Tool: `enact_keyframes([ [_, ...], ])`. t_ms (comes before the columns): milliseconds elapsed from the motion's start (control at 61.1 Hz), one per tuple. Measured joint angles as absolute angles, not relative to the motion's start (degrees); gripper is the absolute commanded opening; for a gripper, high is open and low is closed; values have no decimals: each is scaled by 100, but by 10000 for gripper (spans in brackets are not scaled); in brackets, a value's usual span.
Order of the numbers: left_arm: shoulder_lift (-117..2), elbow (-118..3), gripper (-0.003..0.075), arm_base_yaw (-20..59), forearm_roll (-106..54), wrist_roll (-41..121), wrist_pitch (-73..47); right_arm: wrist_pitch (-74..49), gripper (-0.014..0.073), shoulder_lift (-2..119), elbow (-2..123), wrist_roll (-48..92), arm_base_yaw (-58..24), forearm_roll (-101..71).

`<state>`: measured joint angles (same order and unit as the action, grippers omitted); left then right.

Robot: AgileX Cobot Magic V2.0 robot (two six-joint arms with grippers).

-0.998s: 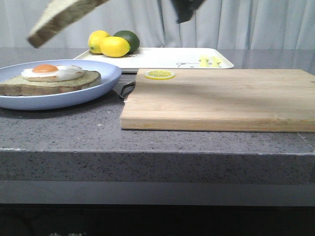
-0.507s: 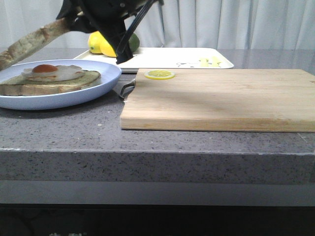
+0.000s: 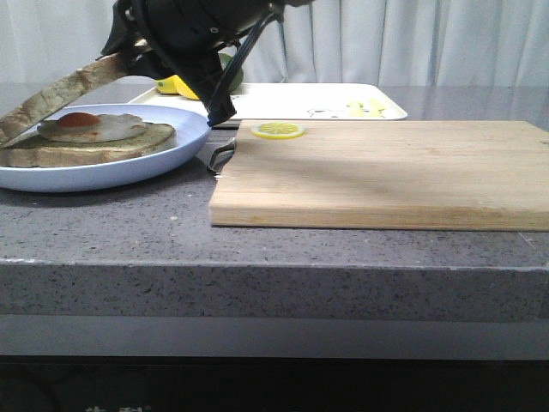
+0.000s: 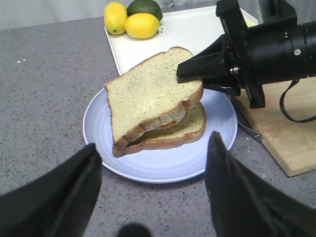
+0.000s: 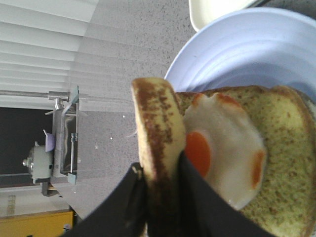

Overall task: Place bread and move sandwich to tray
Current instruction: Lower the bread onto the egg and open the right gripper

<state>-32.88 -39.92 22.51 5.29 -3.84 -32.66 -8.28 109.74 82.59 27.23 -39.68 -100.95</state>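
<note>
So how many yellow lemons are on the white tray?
2 lemons, side by side at the tray's back corner: one nearer the edge, the other beside it, before a green fruit. None seem hidden.

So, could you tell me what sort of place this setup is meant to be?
Most likely a mock kitchen counter for food prep: a speckled grey stone countertop holds a wooden cutting board, a light-blue plate with egg on bread, and a white tray with lemons. Curtains hang behind.
</note>
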Motion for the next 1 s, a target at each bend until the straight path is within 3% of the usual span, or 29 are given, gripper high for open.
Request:
enact_keyframes([
  [164, -3288, -3992, 440, 2251, 529, -384, -3266, -849, 407, 10974, 8267, 2723, -3968, -9673],
  [474, -3288, -3992, 440, 2251, 529, -384, -3252, -1375, 407, 10844, 8272, 2735, -3828, -8310],
  [703, -3288, -3992, 440, 2251, 529, -384, -3252, -2674, 402, 10378, 8272, 2652, -3022, -7219],
  [867, -3288, -3992, 440, 2251, 529, -384, -3252, -3697, 402, 9791, 8272, 1934, -2347, -5403],
  [998, -3288, -3992, 440, 2251, 529, -384, -3247, -4328, 402, 9099, 8272, 1144, -2255, -3345],
])
